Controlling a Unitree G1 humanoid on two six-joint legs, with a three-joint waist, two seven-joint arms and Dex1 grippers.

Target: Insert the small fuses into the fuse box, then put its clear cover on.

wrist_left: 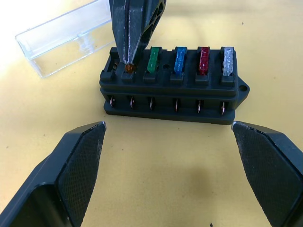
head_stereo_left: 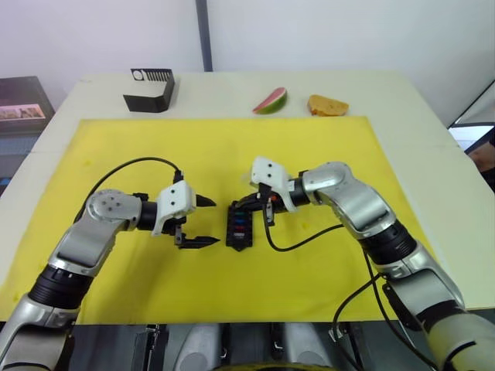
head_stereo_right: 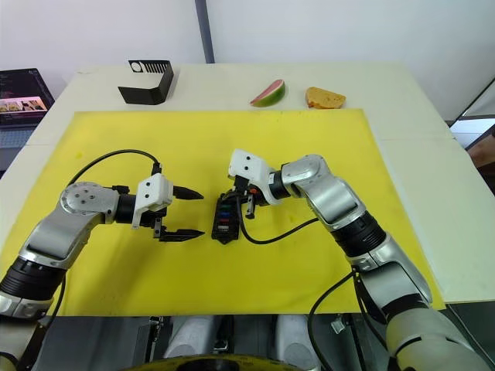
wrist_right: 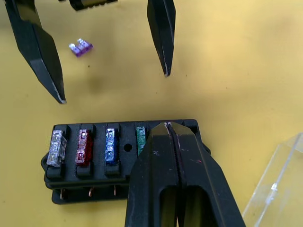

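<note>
A pale bench [head_stereo_left: 433, 154] carries a wide yellow mat [head_stereo_left: 309, 154], and behind it is a white wall. At the far edge stand a black slotted stand [head_stereo_left: 149, 90], a watermelon slice [head_stereo_left: 271, 100] and a piece of bread [head_stereo_left: 327, 105].

The fuse box [wrist_left: 173, 87] lies near the middle of the mat, between the two arms, with its long axis running toward and away from the robot. Four small fuses sit in one row: green [wrist_left: 153, 60], blue [wrist_left: 179, 60], red [wrist_left: 203, 59] and grey [wrist_left: 227, 60]. The right end effector [wrist_right: 171, 156] is directly over the box. Its fingers are pressed together, and the tip touches a small orange-brown fuse [wrist_left: 129, 68] at the slot next to the green one; I judge it is pushing this fuse into place, but if it grips the fuse I cannot tell.

The left end effector [head_stereo_left: 199, 222] hovers just beside the box on the robot's left, with fingers wide open and nothing between them. A purple fuse [wrist_right: 80, 47] lies loose on the mat on that same side, beyond the left fingertips, so the left arm is nearer to it. The clear cover [wrist_left: 61, 38] lies on the mat on the opposite side of the box, nearer to the right arm.
</note>
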